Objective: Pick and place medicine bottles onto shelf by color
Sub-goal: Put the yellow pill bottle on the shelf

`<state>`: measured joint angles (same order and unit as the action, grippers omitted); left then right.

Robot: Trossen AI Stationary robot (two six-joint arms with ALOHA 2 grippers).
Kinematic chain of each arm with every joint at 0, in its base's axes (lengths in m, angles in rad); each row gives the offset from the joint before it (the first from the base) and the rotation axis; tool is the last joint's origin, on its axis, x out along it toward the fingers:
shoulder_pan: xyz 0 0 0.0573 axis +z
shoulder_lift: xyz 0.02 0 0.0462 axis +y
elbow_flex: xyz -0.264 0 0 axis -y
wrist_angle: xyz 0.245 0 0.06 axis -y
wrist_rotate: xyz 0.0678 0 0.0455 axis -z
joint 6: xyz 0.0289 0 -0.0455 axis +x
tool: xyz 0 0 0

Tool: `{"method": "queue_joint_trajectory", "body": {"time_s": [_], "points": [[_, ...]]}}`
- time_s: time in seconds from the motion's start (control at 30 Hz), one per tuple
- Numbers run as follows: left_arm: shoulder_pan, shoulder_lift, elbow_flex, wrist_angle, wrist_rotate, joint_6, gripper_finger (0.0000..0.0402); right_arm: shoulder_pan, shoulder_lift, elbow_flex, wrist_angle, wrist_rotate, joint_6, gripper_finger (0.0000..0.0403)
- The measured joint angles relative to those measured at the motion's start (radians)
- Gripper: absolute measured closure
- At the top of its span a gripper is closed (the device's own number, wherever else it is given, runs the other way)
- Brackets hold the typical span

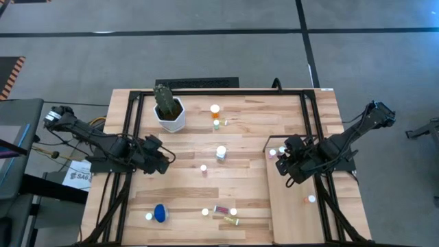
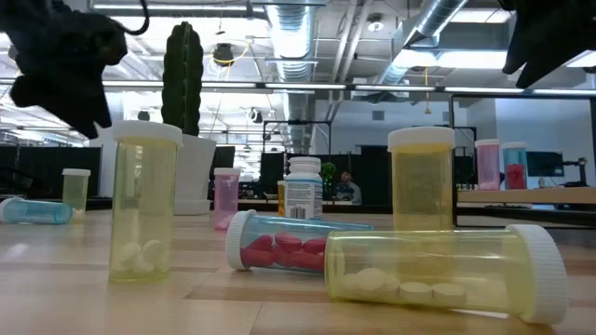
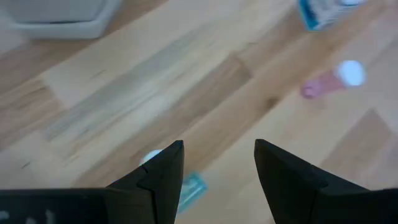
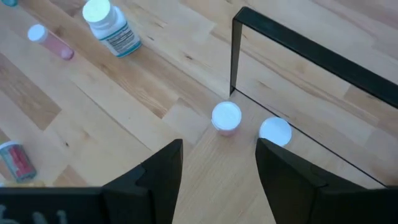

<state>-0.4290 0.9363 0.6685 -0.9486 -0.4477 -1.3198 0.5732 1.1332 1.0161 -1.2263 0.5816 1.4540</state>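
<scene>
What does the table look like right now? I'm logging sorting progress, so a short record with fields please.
left gripper: fingers open, empty, over the tabletop by a teal bottle lying down, left of centre
right gripper: fingers open, empty, above the shelf's far-left part
shelf: pale panel on the table's right side
bottles on shelf: two white-capped ones by its left edge, one more farther down
bottles off shelf: orange bottle, white bottle with label, blue one lying down, several others scattered
other: cactus pot at the back
</scene>
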Motion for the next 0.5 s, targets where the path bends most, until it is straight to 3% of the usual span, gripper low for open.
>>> {"method": "queue_joint_trajectory", "body": {"time_s": [0.17, 0.5], "points": [[-0.023, 0.0, -0.001, -0.081, -0.007, -0.087, 0.0219, 0.0, 0.0, 0.0, 0.0, 0.002, -0.004, 0.0178], [-0.034, 0.001, -0.091, -0.072, -0.011, -0.183, 0.0219, 0.0, 0.0, 0.0, 0.0, 0.024, -0.023, 0.0178]]}}
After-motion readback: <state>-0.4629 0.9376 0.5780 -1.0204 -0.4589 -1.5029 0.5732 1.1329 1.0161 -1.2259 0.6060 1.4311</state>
